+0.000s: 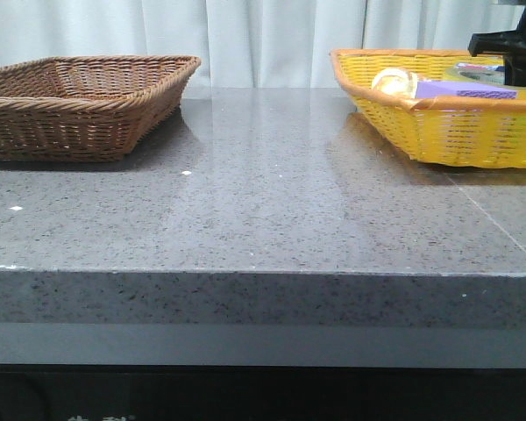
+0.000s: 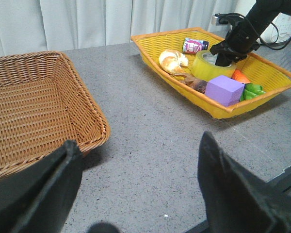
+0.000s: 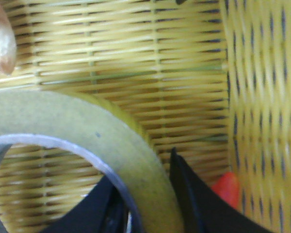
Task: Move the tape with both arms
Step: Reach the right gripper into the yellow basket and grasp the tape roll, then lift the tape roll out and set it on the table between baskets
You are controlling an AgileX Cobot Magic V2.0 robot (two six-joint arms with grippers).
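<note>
Grey speckled stone makes up your desk [image 1: 263, 219], with pale curtains behind it. At its far left corner sits the brown wicker basket [image 1: 79, 105]; at the far right corner, the yellow basket [image 1: 447, 123].

Your right arm [image 2: 254, 22] reaches down into the yellow basket from behind its far rim, bent at the wrist, and its gripper [image 2: 222, 57] is planted on the tape [image 2: 208, 65]. Your right wrist camera shows one finger [image 3: 94, 206] inside the white core and the other outside the roll's wall, so the fingers straddle that wall; whether they actually press on it, you cannot tell. The tape lies flat in the basket, just beside a purple block [image 2: 224, 90].

Your left gripper [image 2: 140, 194] hangs above the desk's near edge, its fingers spread wide and holding nothing.

From the front, the tape shows partly above the basket rim, and only a black piece of the right arm shows at the frame edge.
</note>
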